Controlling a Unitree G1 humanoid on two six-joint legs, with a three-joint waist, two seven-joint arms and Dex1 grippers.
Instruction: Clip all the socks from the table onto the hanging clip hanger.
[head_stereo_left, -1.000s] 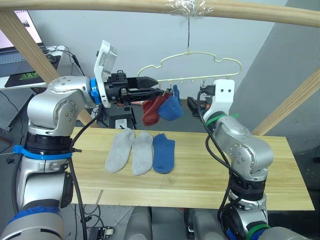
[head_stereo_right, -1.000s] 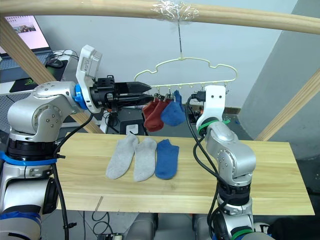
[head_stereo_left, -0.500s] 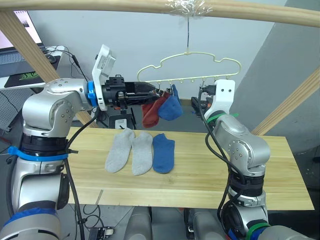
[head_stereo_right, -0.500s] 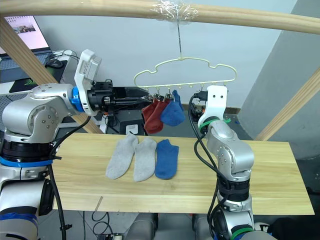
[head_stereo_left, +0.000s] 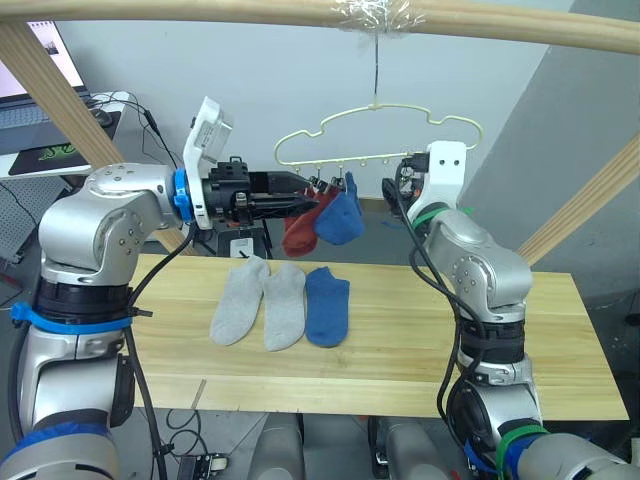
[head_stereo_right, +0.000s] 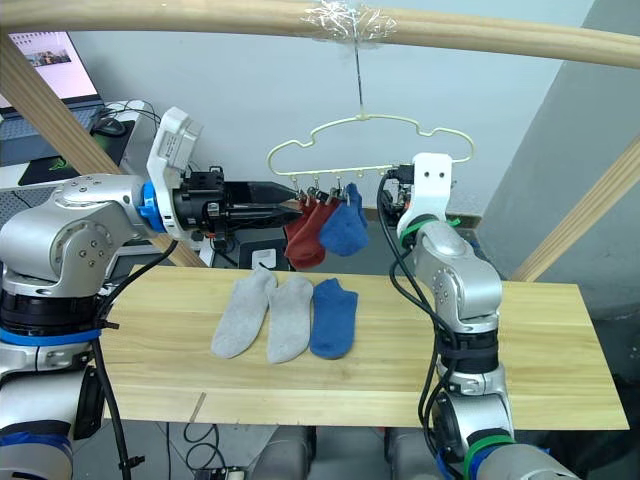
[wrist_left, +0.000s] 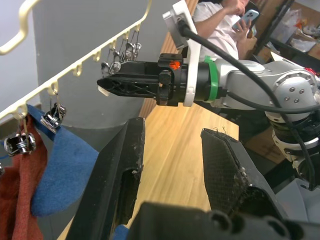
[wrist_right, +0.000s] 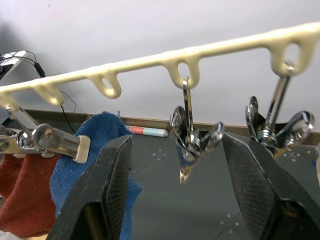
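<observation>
1. Below both raised grippers, two grey socks (head_stereo_left: 262, 302) and one blue sock (head_stereo_left: 327, 304) lie flat on the tabletop (head_stereo_left: 420, 350), unclipped.
2. Left gripper (head_stereo_left: 303, 183): jaws parted, empty, just beside the hung socks.
3. Right gripper (wrist_left: 101, 82): jaws spread around a free clip (wrist_right: 191, 142), holding nothing.
4. Clip hanger (head_stereo_left: 380, 137) carries two red socks (head_stereo_left: 302, 222) and one blue; I judge half done.

The left claw (head_stereo_left: 300, 190) overlaps the two red socks (head_stereo_left: 298, 228) hanging from the clip hanger (head_stereo_left: 380, 135), and whether it touches them cannot be told. The hanging blue sock (head_stereo_left: 340, 218) covers part of one red sock. The right claw (head_stereo_right: 388, 190) is masked by its white wrist housing in the head views. A seated person (wrist_left: 225, 17) is cut off at the left wrist view's edge.
</observation>
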